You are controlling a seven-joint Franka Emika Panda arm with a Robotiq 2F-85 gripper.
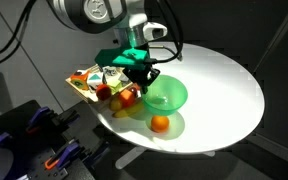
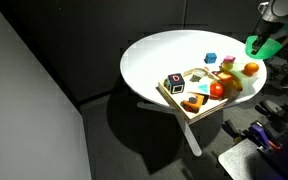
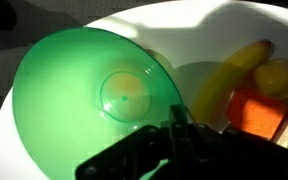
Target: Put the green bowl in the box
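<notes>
The green bowl is tilted just above the white table, beside the box. My gripper is shut on the bowl's near rim, on the side facing the box. In the wrist view the bowl fills the left half, with the two fingers pinched together on its edge. The shallow wooden box holds several toy fruits and blocks. In an exterior view the bowl shows at the table's far right, partly hidden by the arm.
A toy orange lies on the round white table just in front of the bowl. A banana and an orange block lie by the bowl's rim. A blue block and a pink one sit behind the box.
</notes>
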